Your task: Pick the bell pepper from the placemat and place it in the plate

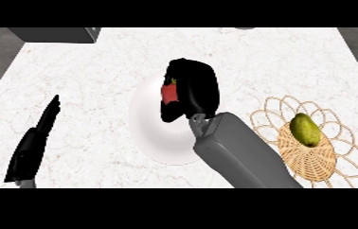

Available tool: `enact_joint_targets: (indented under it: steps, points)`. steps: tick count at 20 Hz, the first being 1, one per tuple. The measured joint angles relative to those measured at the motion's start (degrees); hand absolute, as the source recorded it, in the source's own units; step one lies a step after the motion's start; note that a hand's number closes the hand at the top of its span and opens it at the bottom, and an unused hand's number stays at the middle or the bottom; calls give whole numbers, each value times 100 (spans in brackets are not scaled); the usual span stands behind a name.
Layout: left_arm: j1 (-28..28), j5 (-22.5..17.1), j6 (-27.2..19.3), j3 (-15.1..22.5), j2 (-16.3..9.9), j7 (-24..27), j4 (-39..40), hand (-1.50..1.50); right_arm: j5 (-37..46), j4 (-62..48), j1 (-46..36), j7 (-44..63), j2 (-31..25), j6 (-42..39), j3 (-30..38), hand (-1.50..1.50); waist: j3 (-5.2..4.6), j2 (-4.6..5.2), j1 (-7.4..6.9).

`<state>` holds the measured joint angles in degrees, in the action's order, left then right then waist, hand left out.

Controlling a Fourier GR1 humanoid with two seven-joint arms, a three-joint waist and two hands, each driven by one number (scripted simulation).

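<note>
The right robot hand (192, 88) is curled round the red bell pepper (169, 93), holding it over the white plate (150, 128); only a small red patch shows between the fingers. A pepper is likely light, hollow and smooth-skinned, stiff enough to hold across its wide middle without bruising. The left robot hand (35, 140) rests with straight fingers near the desk's (91, 72) left edge. A woven placemat (328, 164) carrying a green-yellow fruit (305, 129) lies just right of the plate, out of the way.
</note>
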<state>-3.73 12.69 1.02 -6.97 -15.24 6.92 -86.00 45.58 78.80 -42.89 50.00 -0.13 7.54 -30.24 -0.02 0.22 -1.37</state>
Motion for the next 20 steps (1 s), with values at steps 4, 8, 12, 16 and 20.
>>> enact_joint_targets:
  steps: [4,8,12,16,20]
  points:
    - [61,14,19,23,23,-25,-22,0,-598,-713,-105,21,7,998,-134,-150,2,15,-58]
    - [55,-40,87,-58,-17,-23,-59,0,-1102,-1458,-387,89,4,1675,-407,-150,1,11,-65]
    - [22,24,50,-66,24,113,32,0,-1454,-1885,-507,-255,2,2403,-582,-150,2,10,-50]
    - [20,52,25,-64,57,-7,-34,0,-1515,-1716,-522,-432,-1,3100,-480,-150,4,-6,7]
    - [-80,63,-7,-108,67,57,-46,0,-1266,-1438,-208,-547,-65,3671,-167,-150,3,-29,104]
